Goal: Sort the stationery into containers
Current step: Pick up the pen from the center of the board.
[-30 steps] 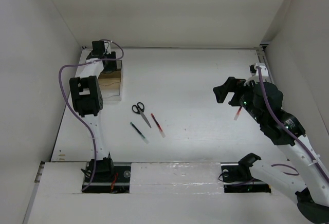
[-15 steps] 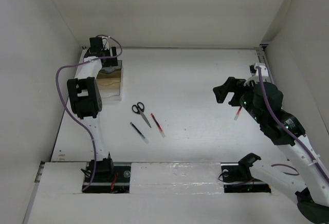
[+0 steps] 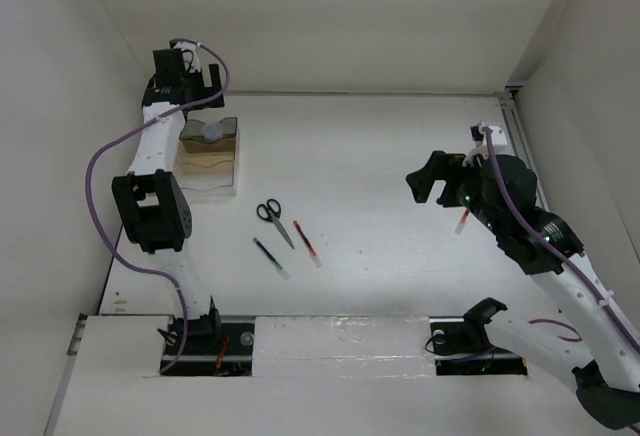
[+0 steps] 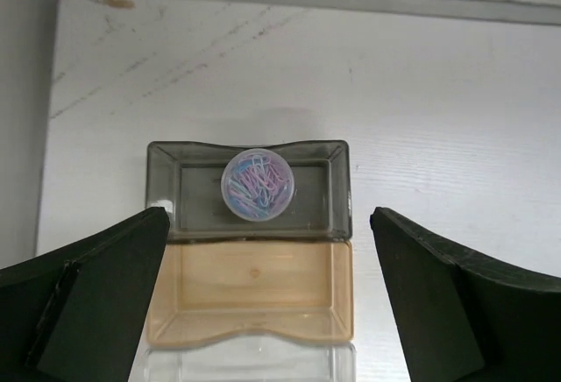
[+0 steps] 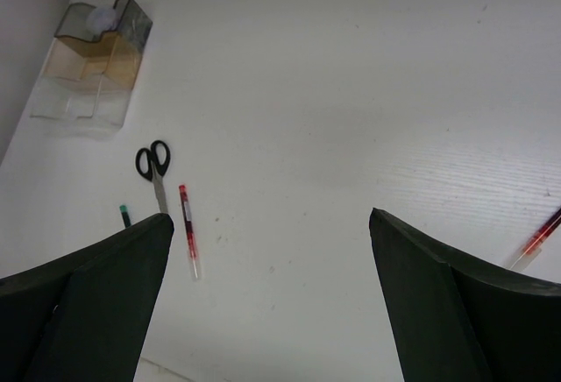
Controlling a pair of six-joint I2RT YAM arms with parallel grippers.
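Top external: scissors (image 3: 272, 216) beside red pen (image 3: 307, 243) (dark pen (image 3: 270, 257) near), box (image 3: 212, 174) apart.

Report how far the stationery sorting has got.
Done: the tub of paper clips sits in the grey end compartment of the container. In hand: nothing; the left gripper hovers open above the container, and the right gripper is open over the table. Left: scissors, red pen and dark pen lying together, plus a second red pen farther right.
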